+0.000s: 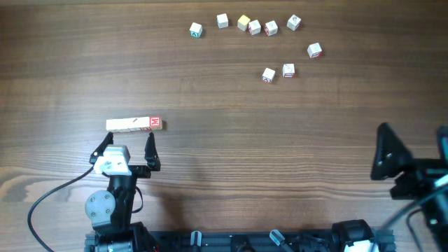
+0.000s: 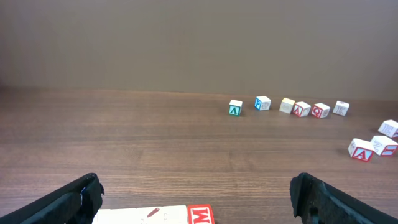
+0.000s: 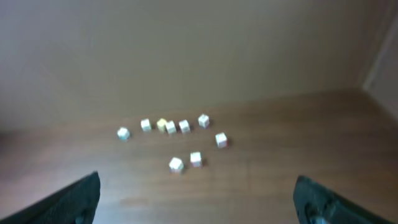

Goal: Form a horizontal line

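Risk we see: left gripper (image 1: 129, 138), spread wide & empty, sits just below the horizontal line (image 1: 134, 124) at left-centre of frame. If lowered first, a nudge fwd could skew the row. Left arm points up-frame. Right gripper (image 1: 413, 145), also spread & empty, lower right, well apart from loose cubes (image 1: 254, 27) upper right.

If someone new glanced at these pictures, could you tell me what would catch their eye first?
Most striking is the short row of pale cubes, its end cube showing a red M, lying on the left of the table just ahead of the open left gripper. Next come the loose letter cubes scattered along the far side, right of centre. The right gripper sits open at the near right, well apart from them.
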Tool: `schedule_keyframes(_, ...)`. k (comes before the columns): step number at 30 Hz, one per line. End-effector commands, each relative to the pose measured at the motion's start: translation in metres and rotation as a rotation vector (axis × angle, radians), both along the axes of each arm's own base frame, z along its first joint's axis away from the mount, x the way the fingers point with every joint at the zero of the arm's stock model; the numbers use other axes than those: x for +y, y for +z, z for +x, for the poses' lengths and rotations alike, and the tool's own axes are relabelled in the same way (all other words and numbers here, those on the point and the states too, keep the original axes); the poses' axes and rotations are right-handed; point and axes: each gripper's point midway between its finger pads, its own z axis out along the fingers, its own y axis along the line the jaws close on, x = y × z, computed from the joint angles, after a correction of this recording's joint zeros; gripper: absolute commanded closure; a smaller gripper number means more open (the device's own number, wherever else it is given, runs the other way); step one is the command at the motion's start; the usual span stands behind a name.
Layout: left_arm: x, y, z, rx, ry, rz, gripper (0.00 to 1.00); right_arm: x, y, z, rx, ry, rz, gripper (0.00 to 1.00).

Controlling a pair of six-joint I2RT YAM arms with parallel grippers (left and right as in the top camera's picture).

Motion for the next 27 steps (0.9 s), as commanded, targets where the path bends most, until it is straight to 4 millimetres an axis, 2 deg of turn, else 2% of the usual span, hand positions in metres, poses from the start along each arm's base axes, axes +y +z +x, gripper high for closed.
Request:
schedule_keyframes(1, 0.001, -0.002, 0.000, -0.003, 0.007, 0.010, 0.00, 0.011, -0.045, 0.004, -0.054, 0.083, -0.079, 0.00)
schedule_keyframes(5, 0.001, -0.002, 0.000, -0.003, 0.007, 0.010, 0.00, 0.017, -0.083, 0.016, -0.209, 0.114, -0.062, 0.01)
schedule_keyframes(13, 0.001, -0.002, 0.000, -0.003, 0.007, 0.010, 0.00, 0.037, -0.104, 0.030, -0.530, 0.246, -0.105, 0.00)
schedule_keyframes(19, 0.001, -0.002, 0.000, -0.003, 0.007, 0.010, 0.00, 0.039, -0.129, 0.039, -0.585, 0.263, -0.166, 0.00)
schedule_keyframes(25, 0.001, -0.002, 0.000, -0.003, 0.007, 0.010, 0.00, 0.038, -0.146, 0.047, -0.631, 0.259, -0.201, 0.00)
schedule_keyframes(27, 0.001, -0.002, 0.000, -0.003, 0.007, 0.010, 0.00, 0.038, -0.161, 0.053, -0.605, 0.261, -0.195, 0.00)
